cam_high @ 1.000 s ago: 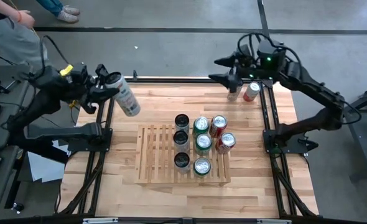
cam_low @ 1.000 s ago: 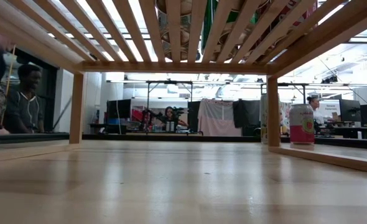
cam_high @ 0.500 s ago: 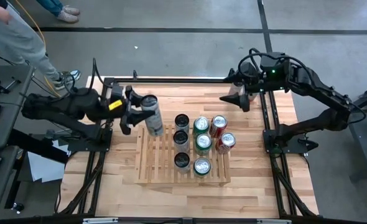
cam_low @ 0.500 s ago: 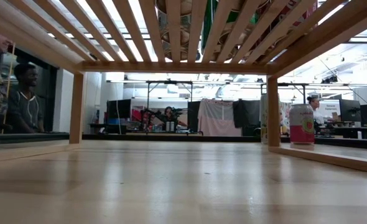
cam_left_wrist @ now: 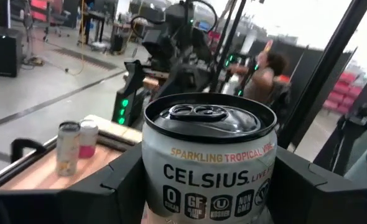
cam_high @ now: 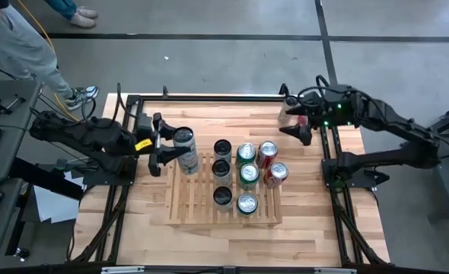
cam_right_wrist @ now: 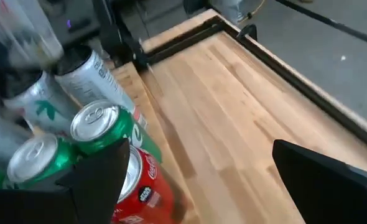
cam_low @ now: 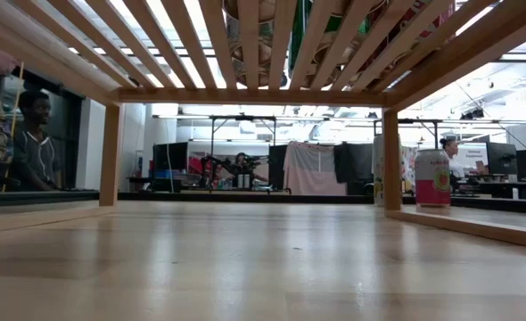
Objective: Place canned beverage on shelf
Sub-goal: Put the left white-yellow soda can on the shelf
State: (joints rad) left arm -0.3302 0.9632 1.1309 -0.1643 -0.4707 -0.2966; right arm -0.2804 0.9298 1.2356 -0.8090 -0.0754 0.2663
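A white Celsius can (cam_left_wrist: 208, 162) stands upright between the fingers of my left gripper (cam_high: 175, 148), which is shut on it. In the high view the can (cam_high: 186, 151) is over the far left corner of the slatted wooden shelf (cam_high: 190, 194). Whether its base touches the slats I cannot tell. On the shelf's right half stand several black, green and red cans (cam_high: 246, 175). My right gripper (cam_high: 286, 114) hangs open over the table's far right part, tipped down toward the shelf, with nothing between its fingers (cam_right_wrist: 320, 174). My left gripper pinches the white can's side wall (cam_left_wrist: 152, 186) between its two fingers, one on each side, below the rim. The fingers come in level from the table's left. The can stands upright in the hold with its top up.
Two loose cans (cam_left_wrist: 76, 144) stand on the tabletop near its far right corner, below my right arm. The low view looks under the shelf (cam_low: 245, 53) and shows a pink can (cam_low: 432, 178) on the table. People stand beyond the table's far left corner (cam_high: 27, 46). The shelf's left half is bare slats.
My left gripper has carried the white can from the table's far left edge toward the right and near, to the shelf's far left corner, and the can has turned from slanted to upright. My right gripper has drawn back toward the right and near edges, sinking and tipping down.
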